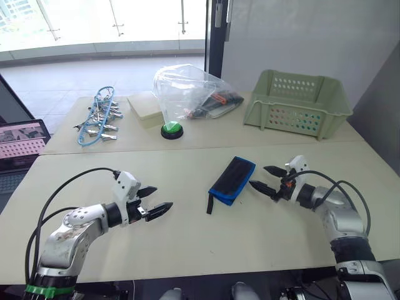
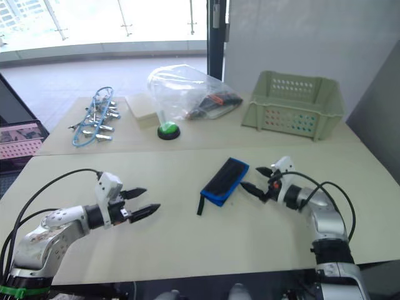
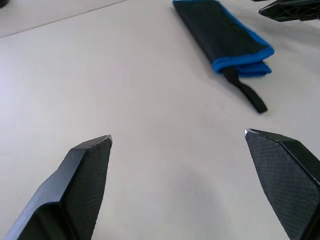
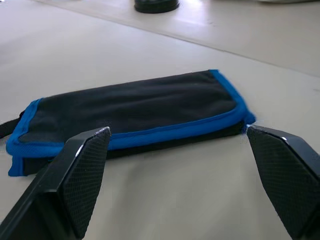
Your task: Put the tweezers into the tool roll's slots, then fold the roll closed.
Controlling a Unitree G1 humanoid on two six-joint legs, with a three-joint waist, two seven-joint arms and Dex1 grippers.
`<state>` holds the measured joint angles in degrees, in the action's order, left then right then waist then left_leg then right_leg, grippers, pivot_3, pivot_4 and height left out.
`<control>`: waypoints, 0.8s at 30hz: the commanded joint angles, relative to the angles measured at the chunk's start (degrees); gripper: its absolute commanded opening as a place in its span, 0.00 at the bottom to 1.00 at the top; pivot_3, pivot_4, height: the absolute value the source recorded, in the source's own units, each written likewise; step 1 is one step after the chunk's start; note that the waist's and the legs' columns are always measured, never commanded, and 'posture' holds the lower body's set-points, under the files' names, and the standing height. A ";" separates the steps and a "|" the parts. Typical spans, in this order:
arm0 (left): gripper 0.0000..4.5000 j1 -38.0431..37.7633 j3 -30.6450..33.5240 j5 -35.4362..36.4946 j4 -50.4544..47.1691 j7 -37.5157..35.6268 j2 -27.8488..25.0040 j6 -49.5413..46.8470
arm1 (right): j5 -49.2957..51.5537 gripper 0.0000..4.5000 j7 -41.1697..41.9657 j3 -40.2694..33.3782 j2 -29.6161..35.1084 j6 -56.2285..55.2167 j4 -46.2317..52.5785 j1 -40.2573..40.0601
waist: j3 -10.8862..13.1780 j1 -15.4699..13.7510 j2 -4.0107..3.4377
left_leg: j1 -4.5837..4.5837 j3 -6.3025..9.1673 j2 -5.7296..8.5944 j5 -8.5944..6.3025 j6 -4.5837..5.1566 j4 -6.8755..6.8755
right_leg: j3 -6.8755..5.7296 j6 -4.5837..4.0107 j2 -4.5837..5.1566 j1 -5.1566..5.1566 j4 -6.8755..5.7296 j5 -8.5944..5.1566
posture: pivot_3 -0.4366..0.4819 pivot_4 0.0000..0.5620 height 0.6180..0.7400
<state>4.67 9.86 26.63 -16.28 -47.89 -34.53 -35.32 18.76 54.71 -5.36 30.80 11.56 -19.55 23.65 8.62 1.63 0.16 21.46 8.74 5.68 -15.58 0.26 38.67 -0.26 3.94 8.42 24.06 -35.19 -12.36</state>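
Observation:
The tool roll (image 1: 232, 180) lies folded shut on the table right of centre, a black pouch with blue edging, its black strap (image 1: 209, 204) trailing toward me. The slots are hidden inside the fold, and the tweezers are out of view. My right gripper (image 1: 257, 175) is open just right of the roll, its fingers pointing at the roll's long edge (image 4: 130, 112) without touching it. My left gripper (image 1: 164, 197) is open and empty over bare table well to the left, aimed at the roll (image 3: 222, 37).
On the far table stand a pale green basket (image 1: 297, 103), a clear plastic bag (image 1: 187, 94) holding items, a green push button (image 1: 172, 130), a beige box (image 1: 145, 109) and silver clamps on blue cord (image 1: 99, 119). A laptop (image 1: 19, 147) sits at the left edge.

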 commanded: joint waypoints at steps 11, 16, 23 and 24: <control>1.00 -10.25 15.21 12.29 -4.91 1.65 -1.80 -4.19 | 10.64 0.99 4.25 -4.86 4.81 16.99 7.47 -3.50 | 0.02 -1.04 0.00 | -0.27 -1.02 -0.35 -0.35 0.57 -0.07 | 0.81 -0.05 -0.22 0.19 -0.16 0.04 | 0.48 0.27 1.00; 1.00 -3.97 10.35 16.30 -3.40 3.44 -0.51 -9.26 | 12.20 0.99 5.13 -4.13 4.56 20.86 11.55 -5.44 | 0.02 -1.37 0.01 | -0.28 -1.10 -0.39 -0.37 0.60 -0.04 | 0.88 -0.05 -0.27 0.21 -0.19 0.04 | 0.48 0.27 1.00; 1.00 7.34 2.28 15.42 -0.43 4.66 1.87 -10.91 | 13.80 0.99 2.68 -5.96 4.06 22.00 21.15 -10.71 | 0.04 -1.62 0.04 | -0.27 -1.20 -0.38 -0.36 0.57 0.06 | 1.01 -0.02 -0.30 0.23 -0.23 0.07 | 0.48 0.27 1.00; 1.00 6.71 2.71 15.06 -0.65 4.27 0.92 -10.37 | 13.59 0.99 2.24 -6.61 4.23 21.25 22.30 -11.71 | 0.04 -1.38 0.04 | -0.28 -1.26 -0.41 -0.36 0.56 0.05 | 1.08 -0.03 -0.34 0.27 -0.22 0.07 | 0.48 0.27 1.00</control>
<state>11.92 11.41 42.06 -16.24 -42.98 -32.12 -46.53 31.39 57.61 -9.85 34.58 34.24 -0.39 12.61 8.66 0.26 0.21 21.17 7.44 5.20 -15.94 0.79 38.72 0.88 3.91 8.00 24.34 -35.40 -12.30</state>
